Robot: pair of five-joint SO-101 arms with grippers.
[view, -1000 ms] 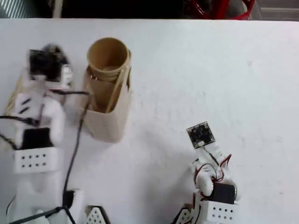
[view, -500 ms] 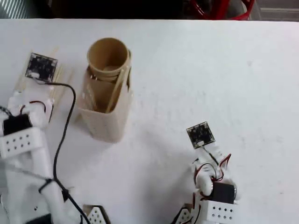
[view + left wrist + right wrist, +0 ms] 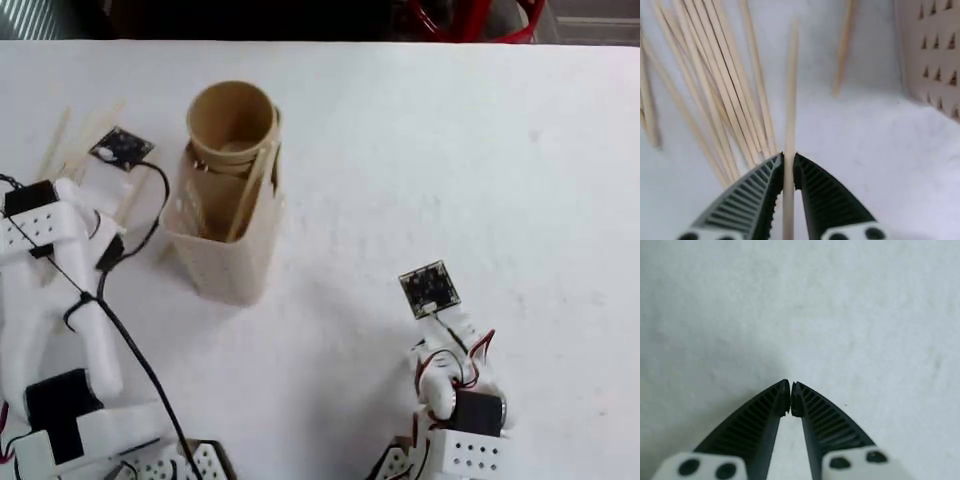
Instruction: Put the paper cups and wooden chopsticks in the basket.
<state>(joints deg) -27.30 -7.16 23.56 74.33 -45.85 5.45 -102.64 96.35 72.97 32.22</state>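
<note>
Left wrist view: left gripper clamped on one wooden chopstick, loose chopsticks just beside, basket ahead. Chopstick pickup in hand; lifted or not, hard to tell. Next: carry over basket rim, release beside paper cup. Right gripper closed, empty, well apart.

both arms white plastic, black motor blocks. left arm: long black cable, dark square camera board. right arm: thin red and white wires. left pincer, right pincer: black ribbed fingers, white base, dark screw holes.
</note>
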